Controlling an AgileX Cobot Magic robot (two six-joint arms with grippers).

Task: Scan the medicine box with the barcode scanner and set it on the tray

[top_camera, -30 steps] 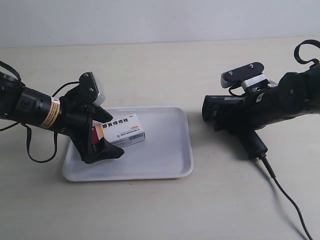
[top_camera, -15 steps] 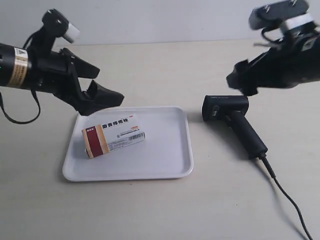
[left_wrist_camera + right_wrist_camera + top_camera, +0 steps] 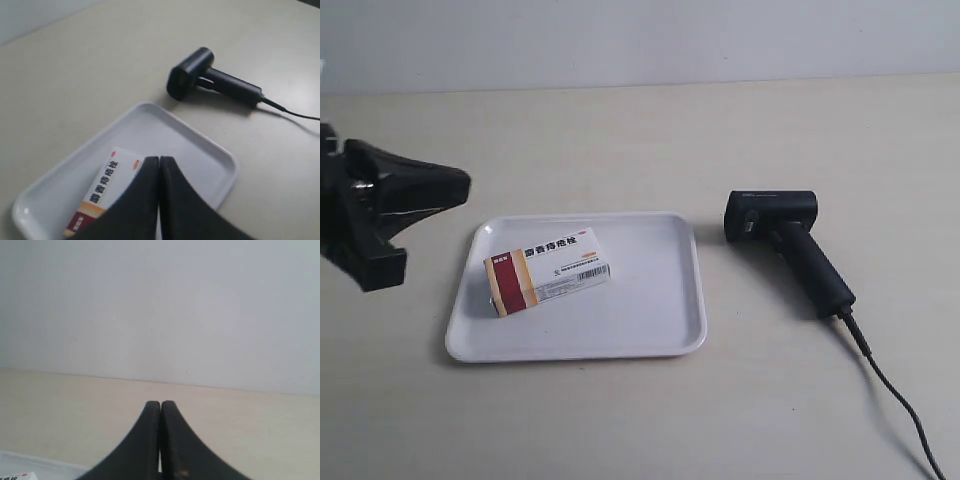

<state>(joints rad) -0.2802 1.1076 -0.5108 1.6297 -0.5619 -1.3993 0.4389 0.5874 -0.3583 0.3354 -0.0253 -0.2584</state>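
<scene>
The medicine box (image 3: 547, 271) lies flat on the left half of the white tray (image 3: 650, 320), red band toward the left; nothing holds it. The left wrist view shows the box (image 3: 107, 182) partly behind my fingers. The black barcode scanner (image 3: 790, 250) lies on the table right of the tray, cable trailing to the lower right, and shows as the scanner (image 3: 210, 80) in the left wrist view. My left gripper (image 3: 159, 160) is shut and empty, raised off the tray's left side (image 3: 465, 185). My right gripper (image 3: 160, 404) is shut, empty, and outside the exterior view.
The beige table (image 3: 640, 140) runs back to a pale wall (image 3: 640, 40). The scanner cable (image 3: 900, 410) runs off the frame's lower right corner. A tray corner (image 3: 45, 465) shows low in the right wrist view.
Both arms have pulled away: the left one drew back to the exterior view's left edge and its jaws closed; the right one left that view. Box and scanner stayed put.
</scene>
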